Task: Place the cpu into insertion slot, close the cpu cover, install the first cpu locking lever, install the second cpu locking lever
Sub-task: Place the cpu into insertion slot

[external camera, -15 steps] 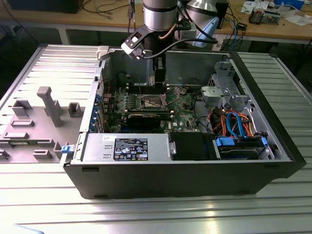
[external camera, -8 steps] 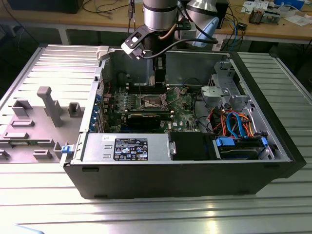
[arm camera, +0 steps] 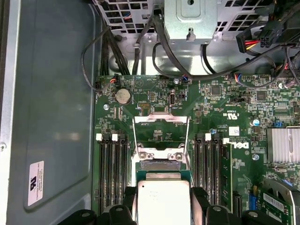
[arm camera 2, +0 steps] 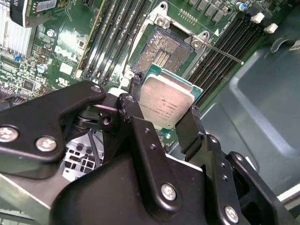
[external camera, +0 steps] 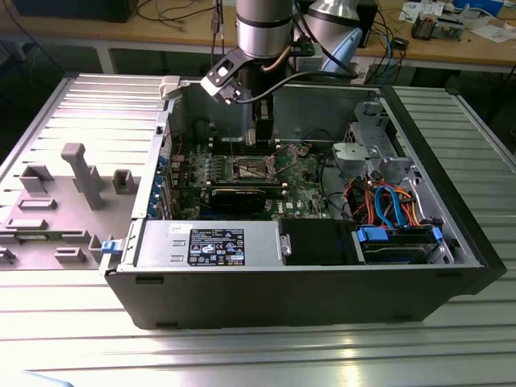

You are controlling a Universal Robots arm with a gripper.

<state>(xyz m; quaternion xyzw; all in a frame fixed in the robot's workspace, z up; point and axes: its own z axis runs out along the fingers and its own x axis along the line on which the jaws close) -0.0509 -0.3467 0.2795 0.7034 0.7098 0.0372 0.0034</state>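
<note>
My gripper [external camera: 260, 135] reaches down into the open computer case, just above the green motherboard [external camera: 302, 173]. It is shut on the cpu [arm camera 2: 166, 102], a silvery square chip clamped between two black fingers [arm camera 2: 190, 126] by its opposite edges. The cpu [arm camera: 163, 202] hangs a little above and beside the insertion slot [arm camera 2: 164, 49], whose dark centre lies uncovered. The cpu cover [arm camera: 161, 120] stands raised on its hinge beyond the slot. A thin metal locking lever [arm camera 2: 225, 54] lies released next to the slot.
Black memory slots [arm camera: 112, 168] flank the socket on both sides. A finned heat sink [arm camera: 283, 145] sits nearby. The power supply [external camera: 214, 246] and a drive cage with blue and orange cables [external camera: 391, 205] fill the case's near side. A grey fixture [external camera: 81, 173] stands on the exterior view's left.
</note>
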